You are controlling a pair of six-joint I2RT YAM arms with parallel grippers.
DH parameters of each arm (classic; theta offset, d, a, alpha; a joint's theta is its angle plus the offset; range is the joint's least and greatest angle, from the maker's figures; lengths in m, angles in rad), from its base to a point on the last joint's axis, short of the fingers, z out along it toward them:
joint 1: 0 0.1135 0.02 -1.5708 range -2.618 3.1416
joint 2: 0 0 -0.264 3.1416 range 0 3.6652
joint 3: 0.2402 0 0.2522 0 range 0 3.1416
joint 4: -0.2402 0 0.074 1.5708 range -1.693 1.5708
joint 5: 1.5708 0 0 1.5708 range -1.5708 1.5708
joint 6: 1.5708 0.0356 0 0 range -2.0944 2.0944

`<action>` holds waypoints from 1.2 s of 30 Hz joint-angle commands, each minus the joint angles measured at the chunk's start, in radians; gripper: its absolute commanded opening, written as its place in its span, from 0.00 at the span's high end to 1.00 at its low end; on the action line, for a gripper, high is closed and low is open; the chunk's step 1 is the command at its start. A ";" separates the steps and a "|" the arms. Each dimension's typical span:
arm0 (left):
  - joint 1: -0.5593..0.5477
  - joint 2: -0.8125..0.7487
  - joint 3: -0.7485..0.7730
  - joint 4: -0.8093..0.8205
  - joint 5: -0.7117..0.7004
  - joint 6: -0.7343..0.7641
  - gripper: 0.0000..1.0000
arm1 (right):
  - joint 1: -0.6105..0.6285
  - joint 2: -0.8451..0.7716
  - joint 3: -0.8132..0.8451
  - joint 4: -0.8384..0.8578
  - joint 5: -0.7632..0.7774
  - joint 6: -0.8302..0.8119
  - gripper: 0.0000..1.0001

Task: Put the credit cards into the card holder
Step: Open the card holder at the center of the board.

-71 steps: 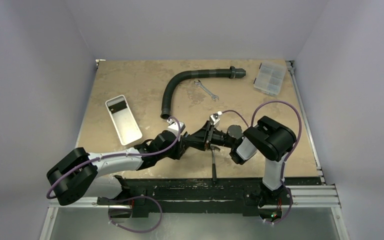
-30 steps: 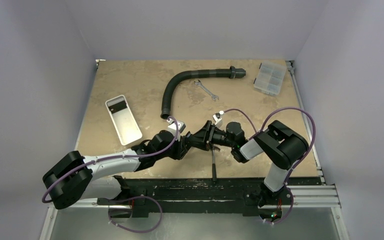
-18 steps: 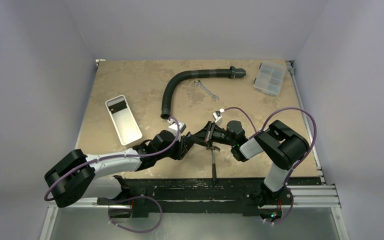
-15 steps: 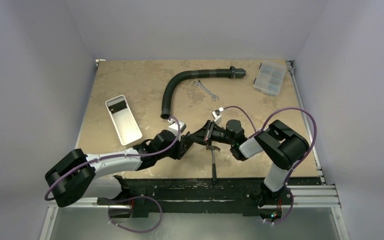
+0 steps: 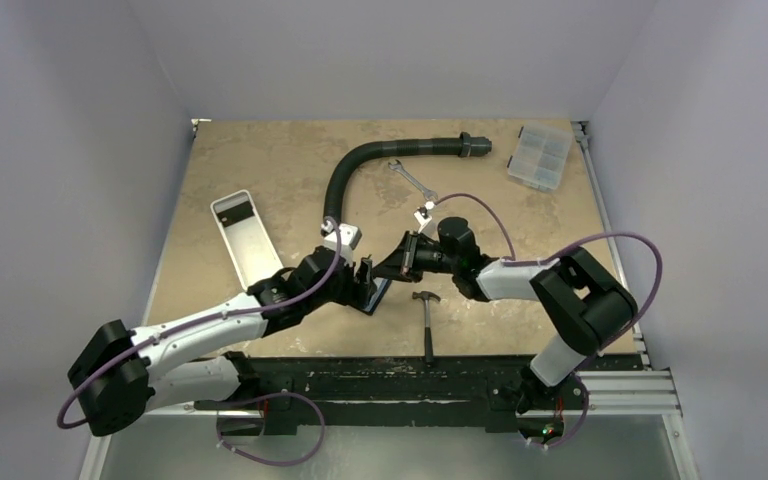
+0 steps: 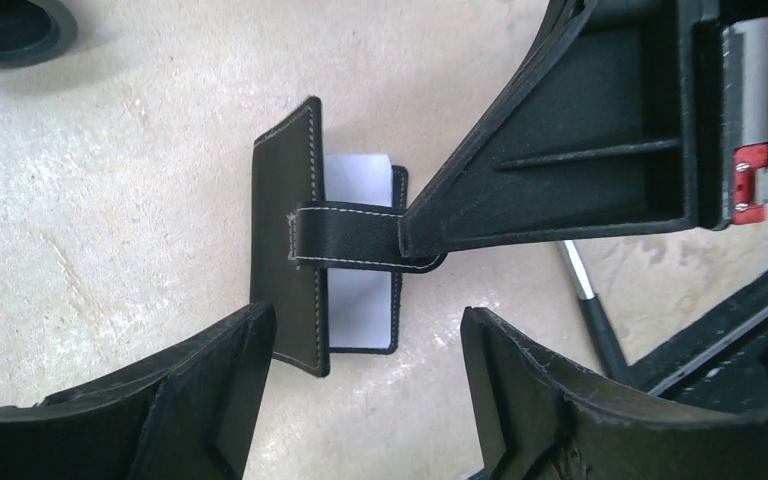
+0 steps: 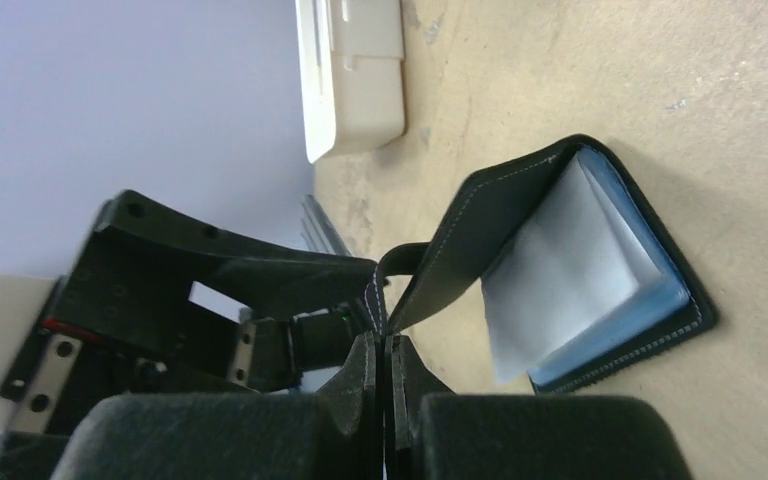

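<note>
One card holder (image 6: 285, 250), one dark card (image 5: 237, 211) in the one white tray (image 5: 250, 255). One each: hose (image 5: 360, 160), wrench (image 5: 412, 180), hammer (image 5: 427, 318), clear box (image 5: 540, 156). Holder is mid-table: black, white stitching, half open, pale glossy pocket showing. Right gripper (image 7: 380, 345) is clamped on its strap (image 6: 345, 238). Left gripper (image 6: 365, 330) is spread, gripping nothing.

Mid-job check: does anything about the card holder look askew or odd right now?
Yes. The card holder is only half open: one flap lies on the table, the other is tilted up by its strap, which the right gripper pinches. The left gripper hangs open over it. No damage shows.
</note>
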 commanded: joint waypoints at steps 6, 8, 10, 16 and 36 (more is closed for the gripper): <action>0.000 -0.122 -0.006 -0.041 -0.059 -0.105 0.32 | 0.001 -0.151 0.081 -0.372 0.078 -0.198 1.00; 0.007 -0.121 -0.015 -0.022 -0.040 -0.111 0.30 | 0.001 -0.172 0.081 -0.380 0.071 -0.186 1.00; 0.009 -0.088 -0.014 -0.011 -0.016 -0.105 0.26 | 0.001 -0.192 0.088 -0.390 0.068 -0.172 1.00; 0.008 0.041 -0.048 0.095 0.015 -0.100 0.25 | 0.000 -0.201 0.115 -0.379 0.059 -0.114 1.00; 0.216 0.268 -0.125 0.447 0.340 -0.218 0.97 | -0.004 -0.179 0.261 -0.650 0.148 -0.398 0.52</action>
